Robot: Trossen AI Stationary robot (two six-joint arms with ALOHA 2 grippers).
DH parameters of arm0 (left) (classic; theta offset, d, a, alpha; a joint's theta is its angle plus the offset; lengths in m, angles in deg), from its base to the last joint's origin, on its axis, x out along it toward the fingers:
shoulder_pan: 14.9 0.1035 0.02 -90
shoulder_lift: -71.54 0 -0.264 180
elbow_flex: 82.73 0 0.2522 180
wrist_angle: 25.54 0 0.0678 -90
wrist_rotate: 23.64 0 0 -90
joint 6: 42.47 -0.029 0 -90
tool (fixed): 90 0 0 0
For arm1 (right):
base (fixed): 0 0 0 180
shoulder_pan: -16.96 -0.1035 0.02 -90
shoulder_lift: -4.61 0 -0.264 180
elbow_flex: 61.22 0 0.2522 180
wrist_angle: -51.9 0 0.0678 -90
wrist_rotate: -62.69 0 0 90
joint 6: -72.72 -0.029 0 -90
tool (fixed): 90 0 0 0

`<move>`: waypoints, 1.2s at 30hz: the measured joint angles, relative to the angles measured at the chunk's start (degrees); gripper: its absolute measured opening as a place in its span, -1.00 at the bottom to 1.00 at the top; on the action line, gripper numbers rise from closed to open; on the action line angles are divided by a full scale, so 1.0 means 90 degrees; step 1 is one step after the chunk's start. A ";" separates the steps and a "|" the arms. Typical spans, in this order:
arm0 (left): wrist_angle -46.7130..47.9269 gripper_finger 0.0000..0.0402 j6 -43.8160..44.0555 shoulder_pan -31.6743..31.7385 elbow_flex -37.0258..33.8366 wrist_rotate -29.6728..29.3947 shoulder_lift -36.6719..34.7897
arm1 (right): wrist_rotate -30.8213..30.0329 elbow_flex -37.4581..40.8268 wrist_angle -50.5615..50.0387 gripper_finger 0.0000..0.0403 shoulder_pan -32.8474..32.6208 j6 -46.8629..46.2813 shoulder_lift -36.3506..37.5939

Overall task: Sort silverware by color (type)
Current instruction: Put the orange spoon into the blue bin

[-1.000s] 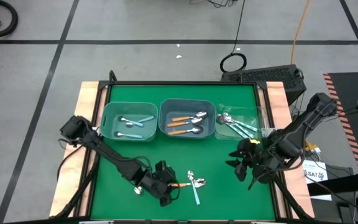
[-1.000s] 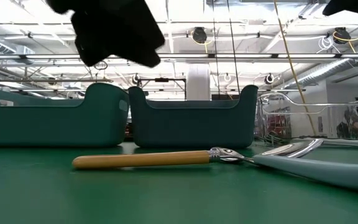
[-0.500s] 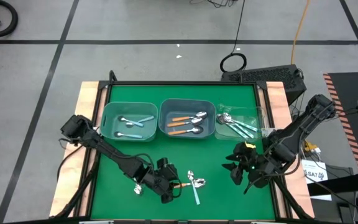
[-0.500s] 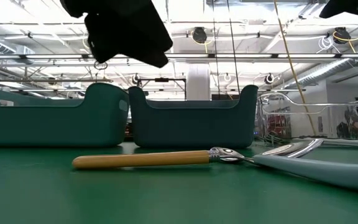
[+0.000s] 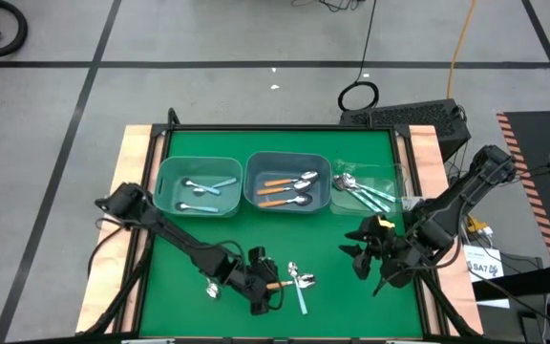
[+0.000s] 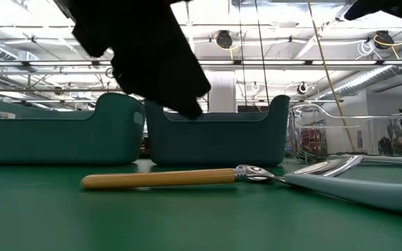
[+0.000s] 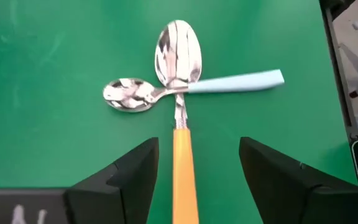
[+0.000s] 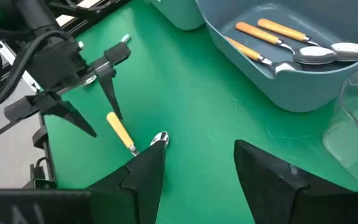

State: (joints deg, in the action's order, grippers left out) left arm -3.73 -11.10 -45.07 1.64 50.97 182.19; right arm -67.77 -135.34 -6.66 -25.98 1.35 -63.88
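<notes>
Two spoons are lying crossed just ahead of your left gripper [image 7: 194, 171]: its fingers are standing apart on either side of the orange-handled spoon [image 7: 182, 155], not clamping it. That spoon's neck is under the light-blue-handled spoon [image 7: 229, 81]. Your right gripper [image 5: 363, 256] is hovering well apart, released and holding nothing.

Two spoons lie crossed on the green table mat [image 5: 208, 248], in front of the middle bin [image 5: 286, 182]: the orange-handled spoon [image 7: 180, 118] lies flat, bowl up, its neck under the light-blue-handled spoon [image 7: 185, 89]. Three orange-handled spoons [image 8: 284, 40] lie in the middle bin.
</notes>
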 joint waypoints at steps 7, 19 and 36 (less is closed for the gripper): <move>-0.0246 0.15 0.0219 0.0010 0.0011 0.0055 0.0184 | 0.0007 0.0000 0.0102 -0.08 0.0107 -0.0345 0.0000; -0.0569 0.16 0.0167 0.0005 0.0000 0.0191 0.0295 | 0.0022 0.0000 0.0452 -0.08 0.0146 -0.0829 0.0000; -0.0536 0.16 0.0193 -0.0049 0.0000 0.0143 0.0295 | 0.0362 0.0000 0.1533 -0.08 0.0133 -0.1842 -0.0548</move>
State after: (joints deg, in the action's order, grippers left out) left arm -8.56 -9.37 -45.51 1.64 52.25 184.84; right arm -64.52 -135.34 7.14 -24.78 -15.23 -68.81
